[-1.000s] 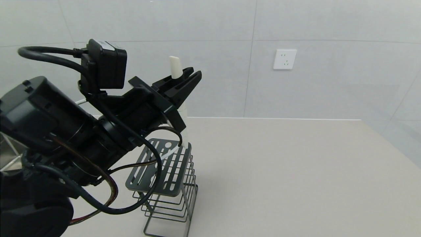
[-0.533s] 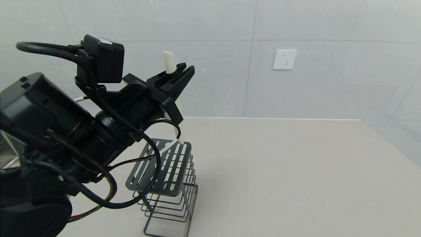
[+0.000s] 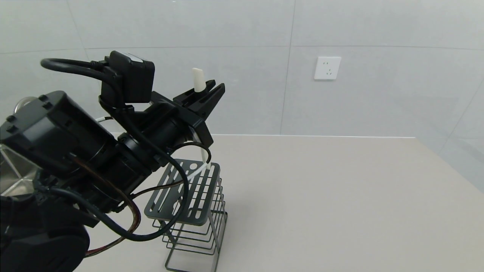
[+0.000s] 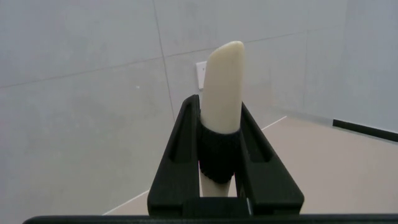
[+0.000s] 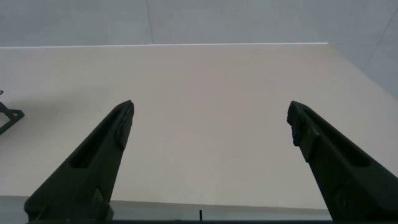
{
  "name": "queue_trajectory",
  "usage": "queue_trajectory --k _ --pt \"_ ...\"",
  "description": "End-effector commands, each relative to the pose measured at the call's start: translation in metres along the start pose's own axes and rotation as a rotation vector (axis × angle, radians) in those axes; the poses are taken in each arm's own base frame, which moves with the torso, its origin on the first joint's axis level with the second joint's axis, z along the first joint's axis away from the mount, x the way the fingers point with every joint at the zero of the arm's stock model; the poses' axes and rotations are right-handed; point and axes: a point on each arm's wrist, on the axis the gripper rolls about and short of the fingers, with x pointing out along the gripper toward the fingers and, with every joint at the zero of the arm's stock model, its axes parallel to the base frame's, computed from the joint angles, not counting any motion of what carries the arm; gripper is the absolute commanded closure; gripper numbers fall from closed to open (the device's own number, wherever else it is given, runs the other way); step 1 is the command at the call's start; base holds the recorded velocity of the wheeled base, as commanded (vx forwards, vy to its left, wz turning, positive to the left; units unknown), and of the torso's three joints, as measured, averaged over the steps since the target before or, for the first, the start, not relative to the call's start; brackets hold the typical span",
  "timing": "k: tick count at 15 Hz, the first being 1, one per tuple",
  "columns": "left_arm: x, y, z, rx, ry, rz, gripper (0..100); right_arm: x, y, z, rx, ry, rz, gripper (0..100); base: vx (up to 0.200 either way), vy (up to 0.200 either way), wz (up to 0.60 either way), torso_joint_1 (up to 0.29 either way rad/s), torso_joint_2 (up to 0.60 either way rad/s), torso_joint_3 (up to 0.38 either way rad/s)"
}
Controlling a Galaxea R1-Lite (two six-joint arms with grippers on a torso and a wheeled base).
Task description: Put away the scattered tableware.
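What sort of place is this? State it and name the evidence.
Probably a kitchen-like test bench: a beige countertop against a grey tiled wall with a wall socket, and a wire cutlery rack standing on it.

A pale beige, matte surface [image 3: 340,196] runs back to meet a tiled wall. A dark wire rack [image 3: 189,200] with a slotted top plate stands directly on it, below the left hand [image 3: 211,87]. The same surface spreads beneath and ahead of the right hand [image 5: 211,111].
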Motion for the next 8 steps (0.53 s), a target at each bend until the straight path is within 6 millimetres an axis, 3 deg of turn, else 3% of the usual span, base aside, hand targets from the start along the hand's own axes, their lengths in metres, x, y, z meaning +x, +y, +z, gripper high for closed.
queue_trajectory --k 1,8 --pt "-0.0049 -0.0006 -0.0048 -0.001 0.021 -0.002 100 0.0002 0.0 -0.0002 0.0 0.001 0.001 0 0.0 0.0 0.0 0.0 0.0 0.0" --pt "-0.0088 -0.0096 -0.0019 -0.012 0.006 -0.032 100 0.0002 0.0 -0.0003 0.0 0.003 0.001 0 0.0 0.0 0.0 0.0 0.0 0.0"
